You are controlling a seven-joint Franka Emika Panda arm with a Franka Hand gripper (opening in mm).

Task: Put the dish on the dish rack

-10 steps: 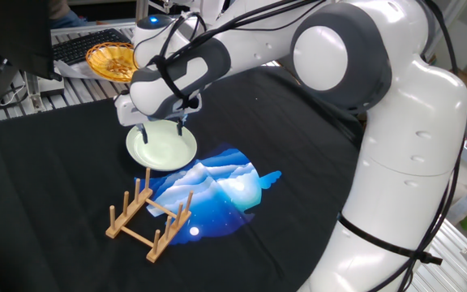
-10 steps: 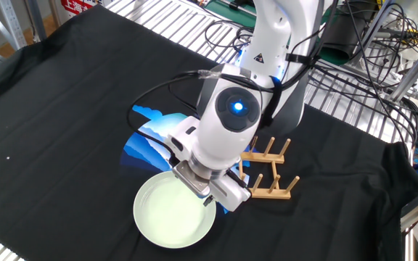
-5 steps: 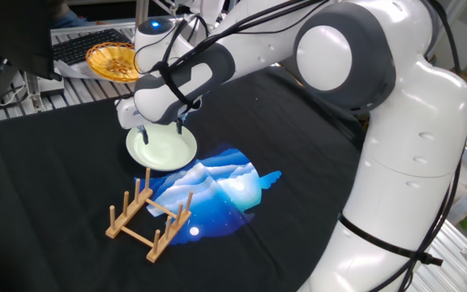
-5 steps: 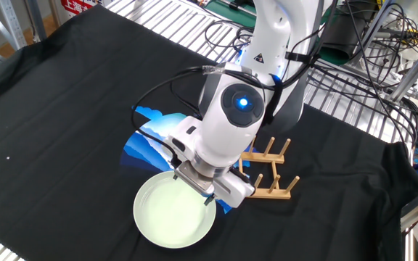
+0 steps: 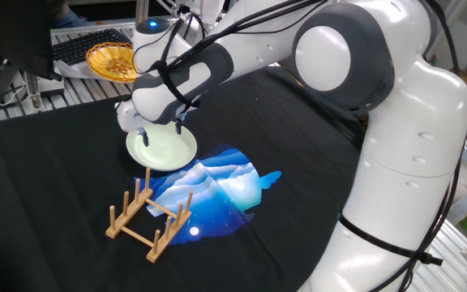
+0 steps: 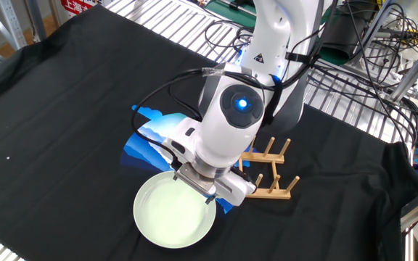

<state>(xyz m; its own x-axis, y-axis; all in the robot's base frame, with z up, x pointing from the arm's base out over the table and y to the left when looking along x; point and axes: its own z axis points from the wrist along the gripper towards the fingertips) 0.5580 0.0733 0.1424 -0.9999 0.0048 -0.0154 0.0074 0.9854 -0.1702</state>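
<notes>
Black cloth (image 5: 47,186), dish (image 6: 167,215) directly beneath gripper (image 6: 194,191), fingers at rim.

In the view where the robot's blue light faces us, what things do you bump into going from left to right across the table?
The dish → the gripper at the dish's rim → the dish rack. The blue picture on the cloth overlaps them, so I leave it out.
</notes>
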